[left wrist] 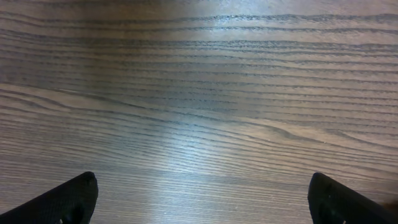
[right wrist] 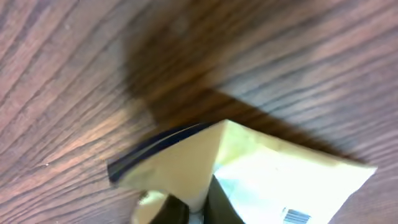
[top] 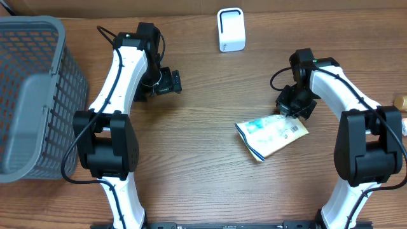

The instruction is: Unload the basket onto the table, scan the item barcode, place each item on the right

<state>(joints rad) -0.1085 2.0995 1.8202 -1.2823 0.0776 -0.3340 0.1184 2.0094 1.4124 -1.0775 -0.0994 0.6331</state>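
Note:
The item is a flat pale packet (top: 270,135) with blue print, lying right of the table's middle. My right gripper (top: 294,105) is at its upper right edge. In the right wrist view the right gripper (right wrist: 198,206) is shut on a fold of the packet (right wrist: 280,180), whose dark-trimmed edge stands tilted above the wood with a shadow under it. A small barcode (right wrist: 295,216) shows on the packet's white face by the lower edge. My left gripper (top: 166,81) hovers over bare wood at the left. It is open, its two black fingertips (left wrist: 74,199) wide apart and nothing between them.
A white boxy scanner (top: 231,29) stands at the back of the table. A grey mesh basket (top: 35,95) fills the far left. A small tan object (top: 400,102) sits at the right edge behind my right arm.

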